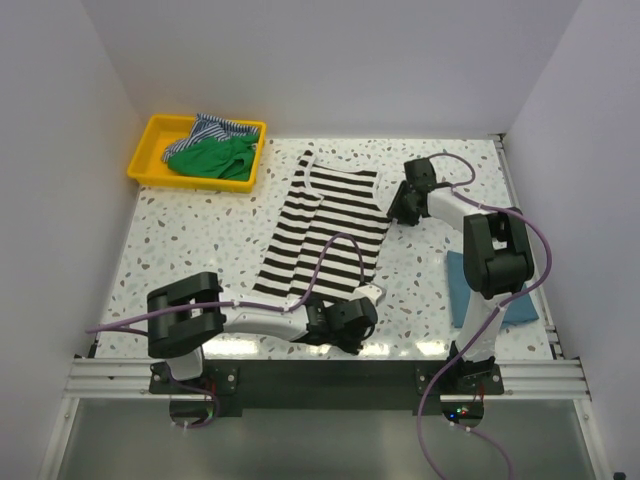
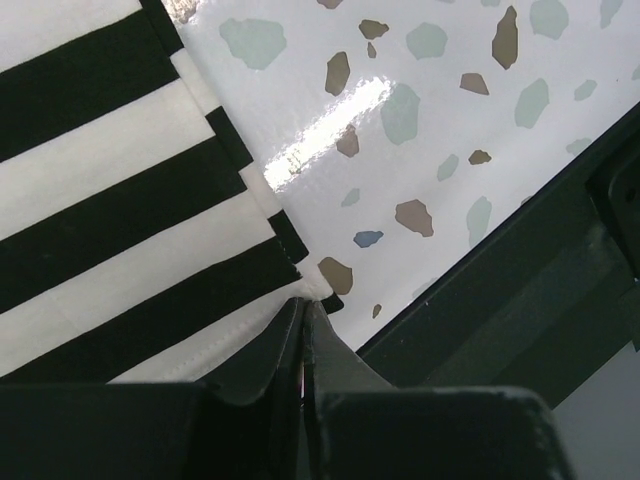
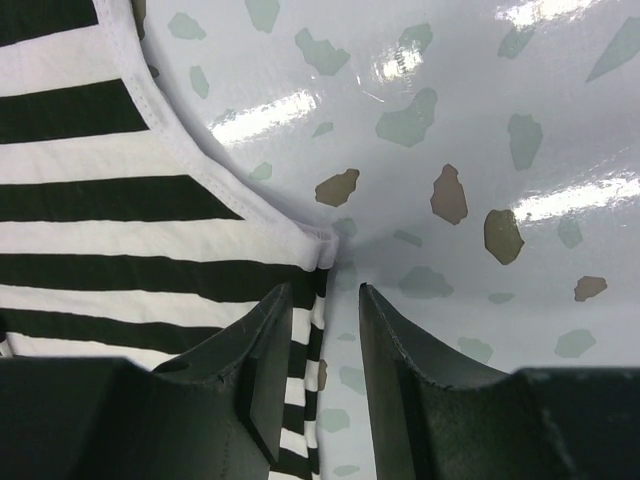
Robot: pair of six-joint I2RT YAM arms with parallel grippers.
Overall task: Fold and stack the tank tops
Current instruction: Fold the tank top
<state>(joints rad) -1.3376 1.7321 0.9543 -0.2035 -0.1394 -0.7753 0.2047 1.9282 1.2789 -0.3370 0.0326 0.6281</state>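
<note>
**Fig.** The black-and-white striped tank top [image 1: 325, 225] lay flat on the table [image 1: 200, 250]. Its hem corner was pinched between the closed jaws of the left gripper [image 2: 304, 312]. Its underarm corner sat just ahead of the parted, empty jaws of the right gripper [image 3: 338, 300]. Both corners shared one side edge, presumably for a lengthwise fold. The long axis ran from the left jaws outward, straps pointing away from the arm bases.

We note from above: the left gripper [image 1: 366, 297] covers the striped top's [image 1: 325, 225] near right corner, and the right arm [image 1: 495, 255] hides part of the teal top [image 1: 457, 290]. In the tray [image 1: 148, 152], the green top [image 1: 212, 158] buries most of the blue-striped top [image 1: 221, 127]. Both wrist views crop the stripes at left.
</note>
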